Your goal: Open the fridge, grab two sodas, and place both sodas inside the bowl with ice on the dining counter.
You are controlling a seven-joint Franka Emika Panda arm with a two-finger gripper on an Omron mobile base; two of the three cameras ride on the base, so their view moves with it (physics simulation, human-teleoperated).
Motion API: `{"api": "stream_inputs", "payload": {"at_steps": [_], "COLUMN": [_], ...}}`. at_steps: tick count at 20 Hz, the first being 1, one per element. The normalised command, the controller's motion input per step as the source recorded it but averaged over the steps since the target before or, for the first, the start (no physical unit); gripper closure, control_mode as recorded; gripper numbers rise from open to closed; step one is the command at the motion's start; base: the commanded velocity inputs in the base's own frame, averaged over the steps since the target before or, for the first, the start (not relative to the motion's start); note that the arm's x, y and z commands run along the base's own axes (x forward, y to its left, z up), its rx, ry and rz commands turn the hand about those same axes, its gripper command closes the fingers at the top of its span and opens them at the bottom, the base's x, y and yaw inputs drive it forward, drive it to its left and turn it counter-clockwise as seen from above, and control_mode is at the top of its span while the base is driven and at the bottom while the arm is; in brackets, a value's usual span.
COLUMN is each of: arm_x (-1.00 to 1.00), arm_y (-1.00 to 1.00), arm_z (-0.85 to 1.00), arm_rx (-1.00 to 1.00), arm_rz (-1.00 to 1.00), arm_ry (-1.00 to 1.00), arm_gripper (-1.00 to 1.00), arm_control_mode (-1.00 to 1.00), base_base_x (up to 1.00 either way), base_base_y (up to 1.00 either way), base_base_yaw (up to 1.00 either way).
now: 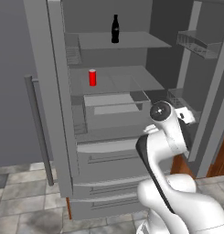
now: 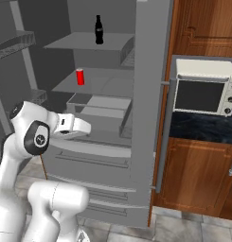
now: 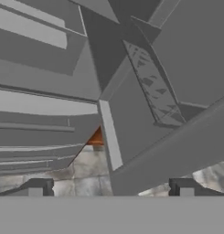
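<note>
Nearest the lens: two dark fingertips (image 3: 35, 187) of the jaws, wide apart, nothing between them, bases hidden behind the grey band of the hand along the picture's bottom. Beyond them, fridge (image 1: 118, 151) drawer fronts at a tilt, plus a strip of tiled floor (image 3: 86, 178). Both fridge doors swung open. Black soda bottle (image 1: 115, 29) upright on the top shelf, label too small to read. Red soda can (image 1: 92, 77) upright on the shelf below, well apart from the bottle. White arm (image 2: 30, 137) low before the drawers, hand partly hidden behind the elbow. Microwave (image 2: 205, 92) on the wall counter (image 2: 202, 127) at right, cut off by the frame edge.
</note>
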Motion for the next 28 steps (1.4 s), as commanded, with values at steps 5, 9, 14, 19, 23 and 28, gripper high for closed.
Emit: {"api": "stream_inputs", "payload": {"at_steps": [5, 9, 14, 19, 23, 28], "arm_x": [-0.18, -0.12, -0.33, -0.45, -0.48, -0.37], "arm_y": [-0.4, -0.08, 0.12, 0.17, 0.11, 0.5], "arm_z": [-0.08, 0.02, 0.02, -0.01, -0.01, -0.16], "arm_rx": [-0.2, -0.09, 0.07, 0.25, 0.3, 0.2], "arm_rz": [0.0, 0.04, 0.07, 0.09, 0.15, 0.17], "arm_ry": [0.0, 0.0, 0.0, 0.0, 0.0, 0.0], "arm_gripper": [-1.0, -1.0, -1.0, -1.0, -1.0, -1.0], "arm_control_mode": [-1.0, -1.0, -1.0, -1.0, -1.0, -1.0], "base_base_x": [0.0, 0.0, 0.0, 0.0, 0.0, 0.0], "base_base_y": [0.0, 0.0, 0.0, 0.0, 0.0, 0.0], "base_base_yaw": [0.0, 0.0, 0.0, 0.0, 0.0, 0.0]}}
